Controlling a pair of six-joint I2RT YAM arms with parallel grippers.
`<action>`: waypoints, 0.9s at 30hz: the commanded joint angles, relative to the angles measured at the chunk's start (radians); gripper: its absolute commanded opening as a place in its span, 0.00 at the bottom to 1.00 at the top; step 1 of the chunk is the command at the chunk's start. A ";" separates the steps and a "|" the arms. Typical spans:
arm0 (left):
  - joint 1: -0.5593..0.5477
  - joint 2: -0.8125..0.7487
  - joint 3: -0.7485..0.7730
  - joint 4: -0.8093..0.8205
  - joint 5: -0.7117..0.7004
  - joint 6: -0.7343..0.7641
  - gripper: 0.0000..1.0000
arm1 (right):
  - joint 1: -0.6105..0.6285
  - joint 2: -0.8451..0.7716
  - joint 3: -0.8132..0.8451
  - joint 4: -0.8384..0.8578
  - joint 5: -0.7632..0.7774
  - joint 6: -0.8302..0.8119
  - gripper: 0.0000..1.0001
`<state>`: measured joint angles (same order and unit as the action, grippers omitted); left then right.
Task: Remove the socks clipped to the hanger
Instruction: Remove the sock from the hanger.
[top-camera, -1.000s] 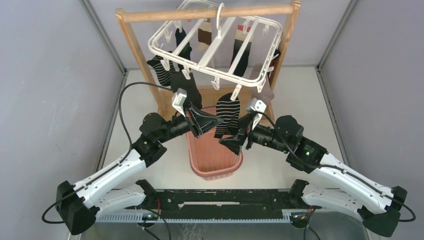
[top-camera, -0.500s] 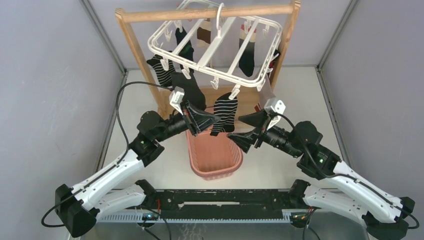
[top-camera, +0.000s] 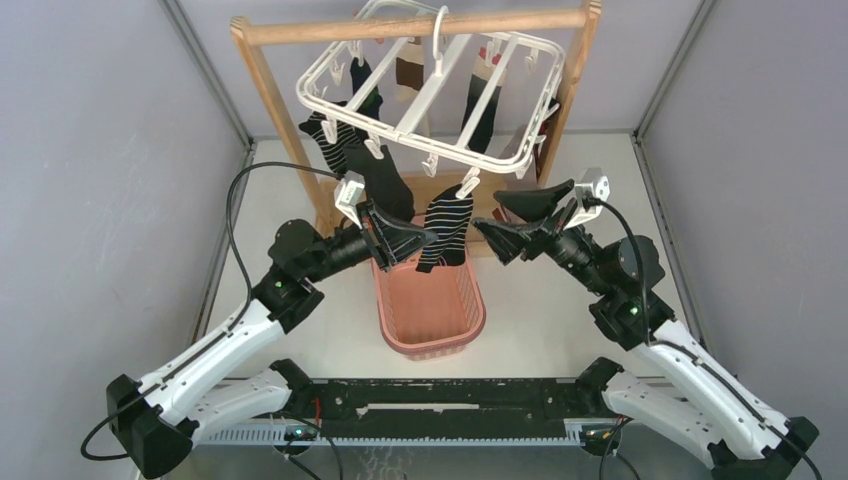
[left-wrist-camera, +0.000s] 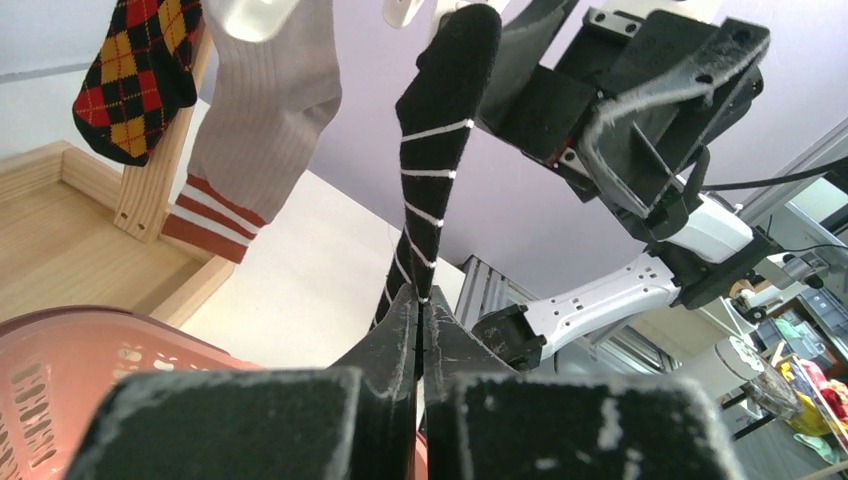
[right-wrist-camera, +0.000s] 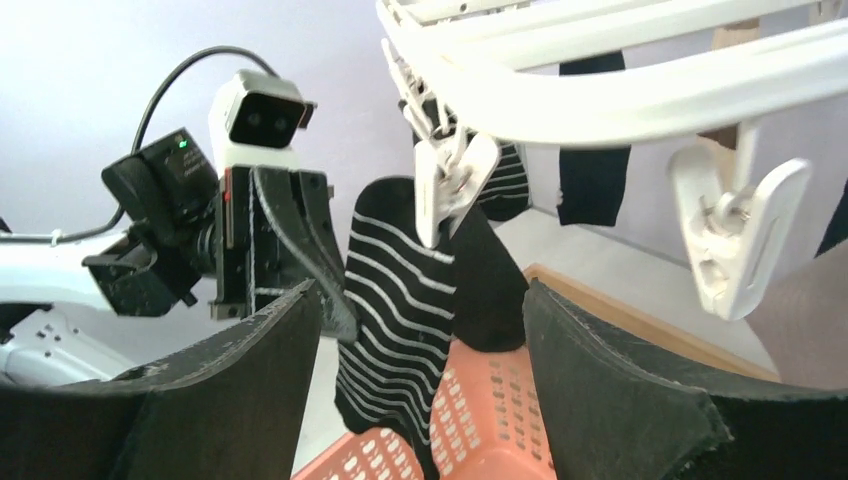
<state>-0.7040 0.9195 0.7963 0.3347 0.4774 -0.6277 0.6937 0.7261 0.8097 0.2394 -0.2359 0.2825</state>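
Grey-walled booth, white table (top-camera: 530, 322): striped sock (top-camera: 448, 222), clipped to hanger (top-camera: 425, 95), pinched by left gripper (top-camera: 430, 240); right gripper (top-camera: 488, 211) spread, just beside sock.

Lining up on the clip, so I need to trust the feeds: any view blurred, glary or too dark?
Top external: evenly lit, sharp, only soft shadows. Left wrist: striped sock crisp; left pincer soft-focus at the bottom edge. Right wrist: clip sharp, hanger bar nearly washed out, right pincer dark, little detail.
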 joint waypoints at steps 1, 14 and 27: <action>0.012 -0.029 0.073 0.004 0.023 0.025 0.00 | -0.068 0.044 0.000 0.190 -0.111 0.104 0.78; 0.037 -0.034 0.086 -0.013 0.048 0.029 0.00 | -0.144 0.159 0.001 0.419 -0.224 0.240 0.73; 0.053 -0.027 0.089 -0.006 0.071 0.023 0.00 | -0.144 0.209 0.001 0.464 -0.168 0.249 0.73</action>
<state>-0.6609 0.9031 0.8139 0.3004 0.5240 -0.6201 0.5556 0.9298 0.8051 0.6476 -0.4267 0.5228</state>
